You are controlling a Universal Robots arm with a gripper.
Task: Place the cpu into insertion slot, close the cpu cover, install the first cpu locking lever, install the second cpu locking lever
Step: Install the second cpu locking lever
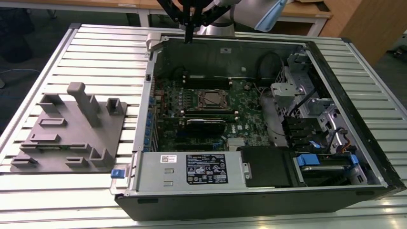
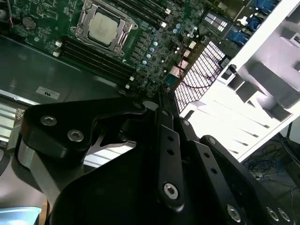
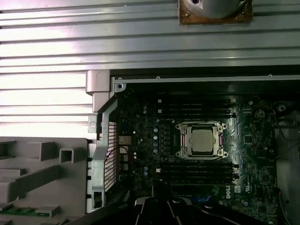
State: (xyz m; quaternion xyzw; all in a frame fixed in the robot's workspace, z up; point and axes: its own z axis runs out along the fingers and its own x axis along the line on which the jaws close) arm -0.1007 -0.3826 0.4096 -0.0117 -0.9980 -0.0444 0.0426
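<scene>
Sitting in insertion slot [image 3: 201, 139], cpu [image 3: 202, 139] well apart from jaws [image 1: 188, 39]; seemingly clenched, empty.

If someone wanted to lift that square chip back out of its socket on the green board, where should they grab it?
Probably by two opposite edges, coming straight down from above. The cpu lies flat in the insertion slot, with the cpu cover framing it closely, so only its smooth metal top shows. That frame appears to sit over its rim, so it would likely have to swing open first.
</scene>
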